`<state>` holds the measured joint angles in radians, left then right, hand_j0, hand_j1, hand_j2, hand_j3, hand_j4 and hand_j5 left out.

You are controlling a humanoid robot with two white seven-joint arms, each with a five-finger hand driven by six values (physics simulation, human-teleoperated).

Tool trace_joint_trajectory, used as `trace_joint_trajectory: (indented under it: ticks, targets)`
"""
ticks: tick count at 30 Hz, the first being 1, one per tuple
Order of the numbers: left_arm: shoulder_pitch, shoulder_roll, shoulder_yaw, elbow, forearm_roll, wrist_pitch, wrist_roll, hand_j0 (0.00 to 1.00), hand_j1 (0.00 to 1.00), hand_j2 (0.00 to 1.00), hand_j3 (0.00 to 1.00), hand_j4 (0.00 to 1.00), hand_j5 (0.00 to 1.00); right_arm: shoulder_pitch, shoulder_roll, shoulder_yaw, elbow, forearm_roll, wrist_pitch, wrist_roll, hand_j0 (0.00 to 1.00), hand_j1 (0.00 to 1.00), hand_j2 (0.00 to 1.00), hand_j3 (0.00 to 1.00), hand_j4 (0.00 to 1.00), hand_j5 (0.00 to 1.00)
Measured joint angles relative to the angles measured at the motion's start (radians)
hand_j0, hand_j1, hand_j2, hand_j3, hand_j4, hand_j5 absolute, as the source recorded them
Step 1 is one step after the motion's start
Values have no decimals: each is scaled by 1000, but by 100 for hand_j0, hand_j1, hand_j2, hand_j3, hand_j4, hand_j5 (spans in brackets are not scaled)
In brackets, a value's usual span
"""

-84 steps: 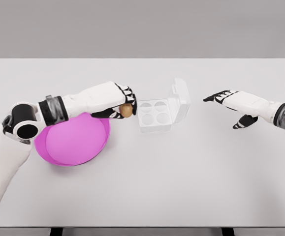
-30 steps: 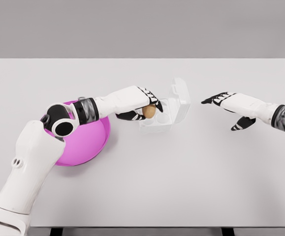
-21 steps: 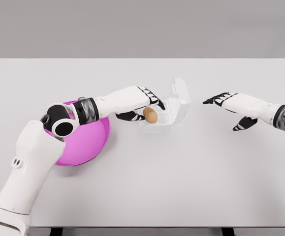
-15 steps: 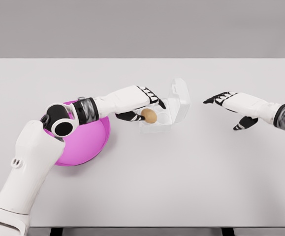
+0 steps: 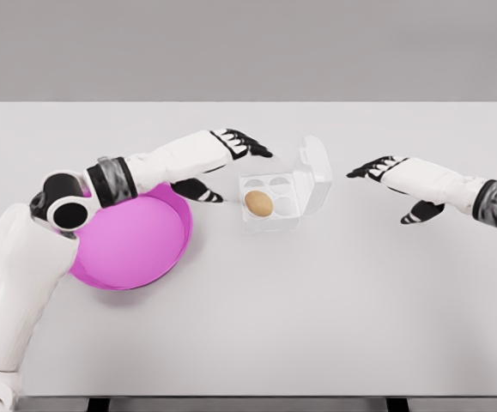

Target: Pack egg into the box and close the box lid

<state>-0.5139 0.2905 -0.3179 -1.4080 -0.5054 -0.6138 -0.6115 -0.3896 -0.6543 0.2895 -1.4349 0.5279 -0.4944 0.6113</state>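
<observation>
**White shells, black finger joints**

Both arms are smooth glossy white casings. The left five-finger white-and-black hand [image 5: 218, 153] has white segments over black joints and a black thumb — the right five-finger white-and-black hand [image 5: 396, 176] matches it. Each forearm carries a grey-and-black banded wrist cuff. The left arm's round black elbow joint [image 5: 66, 212] is ringed in white, above a bulky white upper arm.
</observation>
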Motion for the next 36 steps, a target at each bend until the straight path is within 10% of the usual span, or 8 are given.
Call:
trace_joint_trajectory:
  ticks: [13, 30, 36]
  targets:
    - [43, 411, -1, -51, 480, 0, 0, 100, 100, 100, 100, 100, 100, 0, 17, 28, -57, 0, 5, 0, 100, 100, 100, 100, 100, 100]
    - [67, 503, 14, -31, 525, 0, 0, 100, 100, 100, 100, 100, 100, 31, 59, 62, -182, -2, 6, 0, 100, 100, 100, 100, 100, 100]
    - [67, 502, 26, -23, 526, 0, 0, 100, 100, 100, 100, 100, 100, 32, 57, -29, -125, -12, 1, 0, 100, 100, 100, 100, 100, 100]
